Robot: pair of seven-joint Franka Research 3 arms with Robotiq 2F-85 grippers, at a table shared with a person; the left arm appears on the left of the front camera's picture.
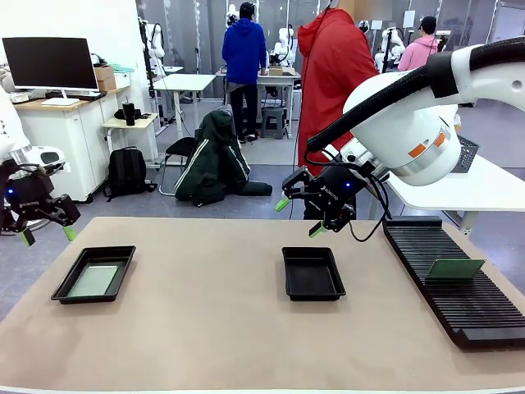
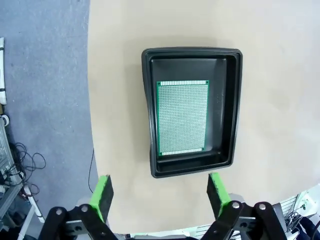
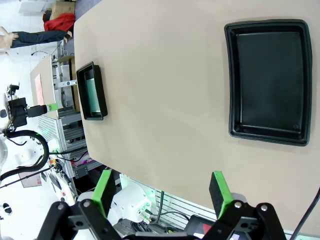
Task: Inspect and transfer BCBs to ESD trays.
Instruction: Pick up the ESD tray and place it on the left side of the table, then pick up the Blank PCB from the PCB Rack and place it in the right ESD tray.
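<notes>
Two black ESD trays sit on the tan table. The left tray holds a flat green BCB; from the left wrist view that tray and its board lie straight below. The middle tray is bare inside, seen also at the right wrist view's upper right. Another BCB stands on edge in the slotted rack. My left gripper hovers open above the left tray. My right gripper hangs open above the middle tray's far side.
A long black ribbed rack runs along the table's right side. A person in a red coat stands beyond the far edge. The right arm's white body looms over the right half. Bare tabletop lies between the trays.
</notes>
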